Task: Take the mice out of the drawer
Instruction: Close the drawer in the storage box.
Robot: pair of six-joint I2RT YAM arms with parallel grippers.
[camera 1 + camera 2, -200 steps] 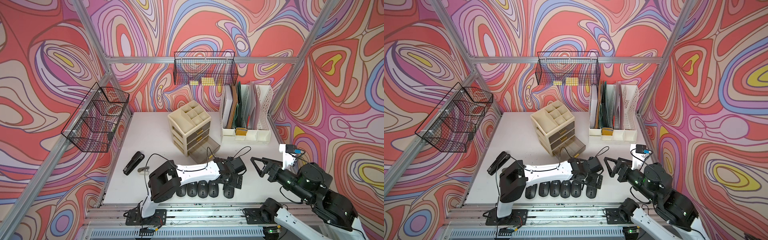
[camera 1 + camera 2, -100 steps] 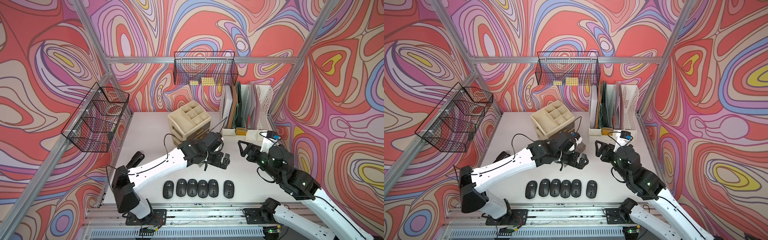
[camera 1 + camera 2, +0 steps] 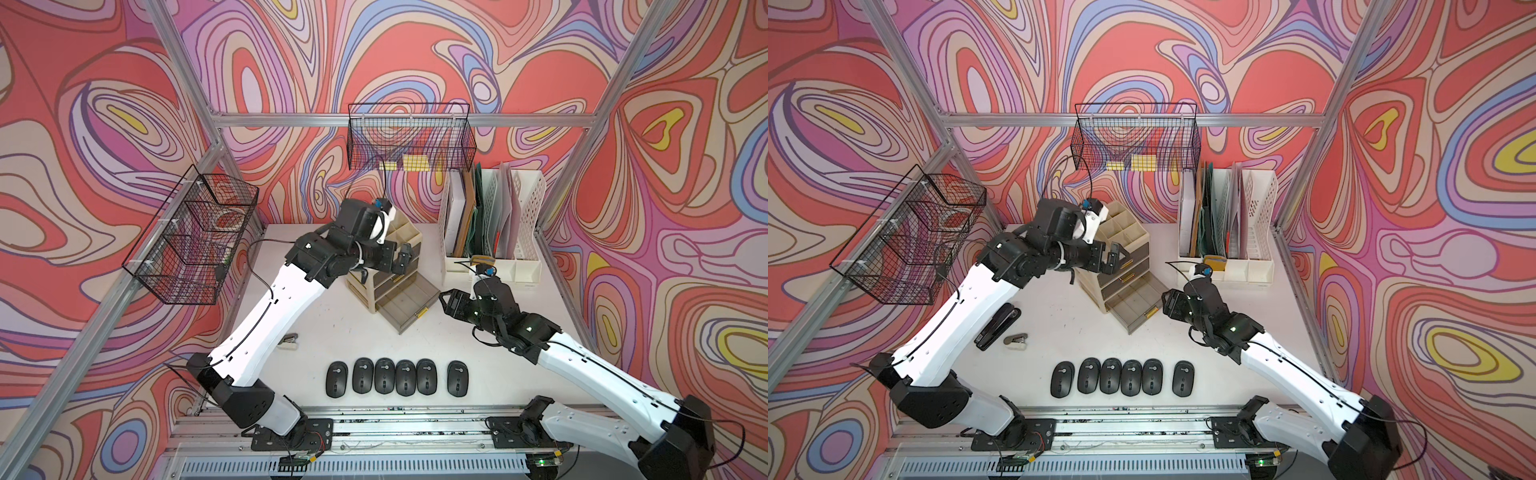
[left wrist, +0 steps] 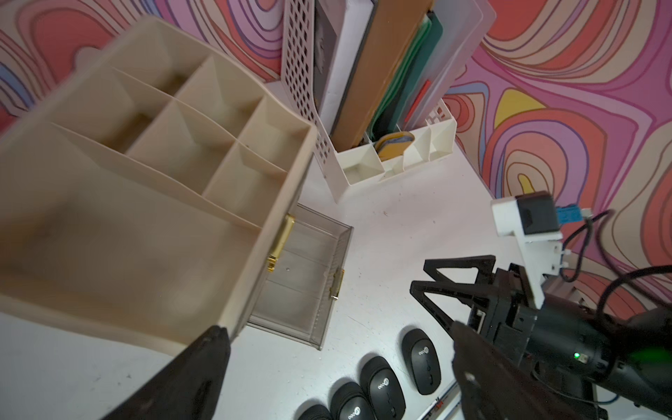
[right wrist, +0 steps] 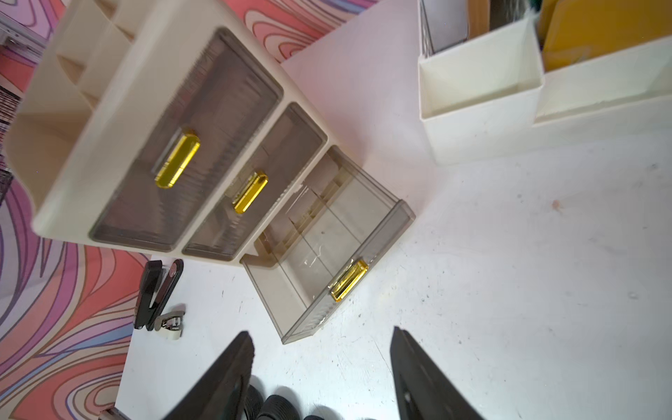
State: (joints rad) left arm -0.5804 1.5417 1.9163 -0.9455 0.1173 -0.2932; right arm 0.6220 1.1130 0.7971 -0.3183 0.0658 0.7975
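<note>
A white table (image 3: 353, 332) is seen from above, with a beige drawer unit (image 3: 411, 232) near its middle. The unit's bottom drawer (image 3: 405, 305) stands open and bare inside. The mice (image 3: 405, 377), six black ovals, lie in a row on the table in front of the unit, toward the robot's bases. Five sit side by side, and the sixth, at the right arm's end, lies a little apart. Each carries a small white round logo, its lettering too small to read.

The left gripper (image 4: 336, 327) hovers over the unit's top, jaws wide, holding nothing. The right gripper (image 5: 322, 331) hangs just in front of the open drawer, jaws partly spread, nothing between them.

The right wrist view faces the three smoky drawer fronts, each with a gold handle (image 5: 178, 160). The left wrist view instead looks down into the unit's top compartments (image 4: 182, 120). A black stapler (image 3: 996, 326) lies beside the unit on the left arm's side. It shows in a top view and in the right wrist view.
</note>
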